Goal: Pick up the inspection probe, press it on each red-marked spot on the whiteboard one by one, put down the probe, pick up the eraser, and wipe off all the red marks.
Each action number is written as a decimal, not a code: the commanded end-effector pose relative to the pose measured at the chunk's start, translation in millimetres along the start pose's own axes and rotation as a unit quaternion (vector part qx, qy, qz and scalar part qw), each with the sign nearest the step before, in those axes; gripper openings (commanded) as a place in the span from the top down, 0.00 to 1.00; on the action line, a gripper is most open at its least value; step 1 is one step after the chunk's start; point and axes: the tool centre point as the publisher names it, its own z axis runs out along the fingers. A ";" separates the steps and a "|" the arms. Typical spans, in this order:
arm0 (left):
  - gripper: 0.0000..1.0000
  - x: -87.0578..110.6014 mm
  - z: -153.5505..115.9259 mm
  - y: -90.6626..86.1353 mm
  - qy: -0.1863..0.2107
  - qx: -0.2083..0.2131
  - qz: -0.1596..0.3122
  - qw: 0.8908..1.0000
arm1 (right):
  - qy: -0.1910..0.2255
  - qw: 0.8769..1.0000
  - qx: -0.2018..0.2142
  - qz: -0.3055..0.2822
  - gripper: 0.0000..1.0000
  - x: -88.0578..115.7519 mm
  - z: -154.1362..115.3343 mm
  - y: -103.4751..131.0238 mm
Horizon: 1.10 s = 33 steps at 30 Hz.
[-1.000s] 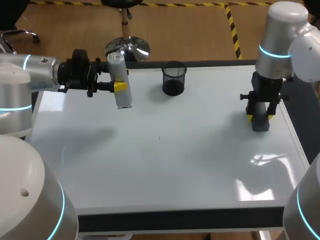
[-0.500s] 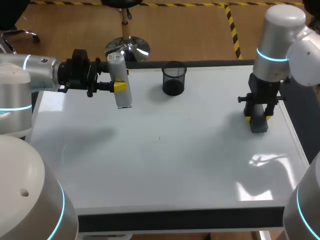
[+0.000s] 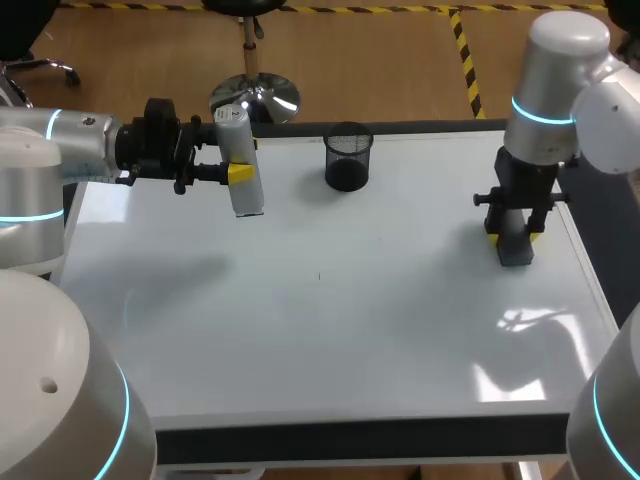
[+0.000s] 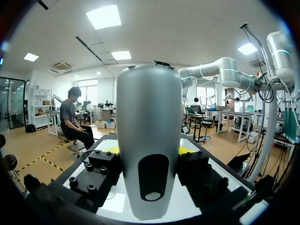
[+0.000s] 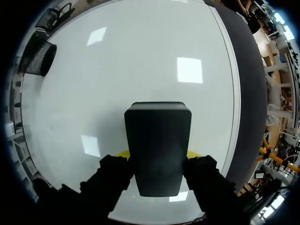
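**Right end effector** [image 3: 517, 236]: clamped on the eraser [image 3: 516, 248], one finger against each long side. It points straight down near the right edge of the whiteboard [image 3: 330, 330].

**Eraser:** a dark block held by its upper part. Its lower face is at the board or just above it, and I cannot tell whether it touches.

**Left end effector** [image 3: 238, 172]: clamped on the inspection probe [image 3: 243, 195], a pale grey cylinder gripped about mid-length. I hold it in the air over the far left corner, roughly upright and clear of the surface.

**Mesh cup** [image 3: 347, 157]: black, standing at the middle of the far edge. It is well apart from both of my end effectors.

**Small dark mark** [image 3: 320, 276]: near the board's centre. I can make out no red marks in any view.

**Hazards, as I judge them:**
- With no red visible, a wipe has no sure target and could pass over bare board.
- The eraser sits close to the right edge, so an outward stroke could carry it off the board.
- Pressing hard with a grip on the upper part alone could tilt the block, so that only one edge wipes.
- The probe is not yet set down. A long stroke toward the far left could bring my arms together or knock the mesh cup.
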 end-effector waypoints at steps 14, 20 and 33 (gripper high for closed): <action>1.00 -0.2 0.0 -0.3 0.000 0.001 0.001 1.000 | -0.003 1.000 -0.021 0.006 0.00 -0.4 -23.6 -4.2; 1.00 -0.2 0.0 -0.3 0.000 0.001 0.001 1.000 | -0.006 0.999 -0.029 0.015 0.00 -1.8 -37.7 -3.8; 1.00 -0.2 0.0 -0.3 0.000 0.001 0.001 1.000 | -0.010 0.998 -0.040 0.036 0.00 -3.4 -67.7 0.0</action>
